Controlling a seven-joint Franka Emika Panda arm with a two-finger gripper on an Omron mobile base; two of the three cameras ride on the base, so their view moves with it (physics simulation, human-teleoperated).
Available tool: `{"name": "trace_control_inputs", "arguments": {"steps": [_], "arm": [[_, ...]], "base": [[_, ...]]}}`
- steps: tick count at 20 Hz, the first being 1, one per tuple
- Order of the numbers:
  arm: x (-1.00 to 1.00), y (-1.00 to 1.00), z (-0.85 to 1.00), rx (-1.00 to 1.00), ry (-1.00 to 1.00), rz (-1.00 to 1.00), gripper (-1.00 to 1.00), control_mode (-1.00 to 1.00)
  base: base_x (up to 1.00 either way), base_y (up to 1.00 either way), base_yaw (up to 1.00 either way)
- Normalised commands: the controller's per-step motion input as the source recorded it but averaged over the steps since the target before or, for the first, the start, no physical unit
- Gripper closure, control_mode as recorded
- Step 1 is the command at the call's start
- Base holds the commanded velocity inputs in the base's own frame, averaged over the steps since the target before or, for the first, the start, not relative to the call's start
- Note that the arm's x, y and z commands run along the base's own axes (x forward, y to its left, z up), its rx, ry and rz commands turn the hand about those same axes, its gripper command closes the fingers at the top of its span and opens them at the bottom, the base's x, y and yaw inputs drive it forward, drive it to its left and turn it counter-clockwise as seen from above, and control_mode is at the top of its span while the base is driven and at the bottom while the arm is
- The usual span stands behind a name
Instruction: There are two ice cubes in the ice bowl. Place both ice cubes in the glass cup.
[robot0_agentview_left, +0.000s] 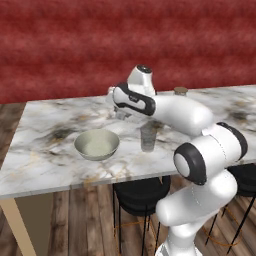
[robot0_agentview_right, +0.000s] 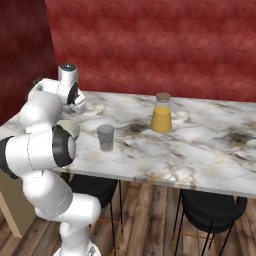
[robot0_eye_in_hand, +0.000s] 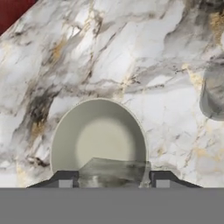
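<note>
Over on the left sits the wide, shallow, pale grey-green round ice bowl (robot0_agentview_left: 97, 144), resting on the white marble desk with dark and gold veins (robot0_agentview_left: 45, 160), and from the base cameras its inside looks bare. Look down from the hand, though: between the two dark fingertips (robot0_eye_in_hand: 65, 177) of the claw (robot0_eye_in_hand: 113, 179) sits a translucent whitish-grey ice cube (robot0_eye_in_hand: 114, 171), hanging over the bowl (robot0_eye_in_hand: 98, 140), so the claw reads as pinching that cube, its fingertips spread only as wide as the block. That cube will be light, hard and, I'd judge, slick, so the hold belongs on two flat opposite faces, squeezed squarely and without extra force, or it may squirt out. The second cube I cannot find; the bowl's near floor is hidden behind the held cube and the frame edge. Moving right, the small clear greyish straight-sided glass cup (robot0_agentview_left: 148, 137) stands upright just beside the bowl, apart from it, and whether anything lies inside it is too faint to tell. It is light and tippable, a narrow mouth to aim for. Further right, an amber bottle with a tan cap (robot0_agentview_right: 161, 114) stands well apart from the cup (robot0_agentview_right: 105, 137).
</note>
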Motion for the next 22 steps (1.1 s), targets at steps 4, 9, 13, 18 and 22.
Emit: {"name": "trace_control_inputs", "arguments": {"steps": [4, 9, 13, 18, 22], "arm": [[-0.41, -0.57, 0.09, -0.16, 0.02, -0.07, 1.00, -1.00], [-0.45, -0.59, 0.00, -0.22, 0.00, -0.06, 1.00, -1.00], [-0.26, -0.56, -0.04, -0.05, -0.03, -0.06, 1.00, -1.00], [-0.04, -0.16, 0.00, -0.03, -0.02, -0.03, 1.00, -1.00], [0.12, -0.41, 0.00, 0.01, 0.03, 0.00, 1.00, -1.00]], "base": [[0.00, 0.00, 0.00], [0.00, 0.00, 0.00], [0.00, 0.00, 0.00], [0.00, 0.00, 0.00], [0.00, 0.00, 0.00]]}}
